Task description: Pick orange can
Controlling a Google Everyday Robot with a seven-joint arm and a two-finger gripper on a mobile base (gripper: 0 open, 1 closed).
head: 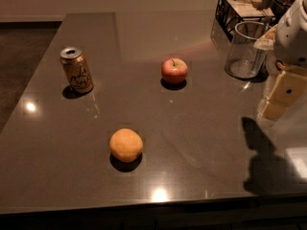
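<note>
The orange can stands upright at the left of the dark grey counter. It is orange-gold with dark cursive lettering and a silver top. My gripper hangs at the far right edge of the view, above the counter. It is far to the right of the can and touches nothing that I can see. Its white arm rises above it, partly cut off by the frame.
A red apple sits mid-counter and a round orange fruit nearer the front. A clear glass jar and a black wire basket stand at the back right. The counter's front edge runs along the bottom.
</note>
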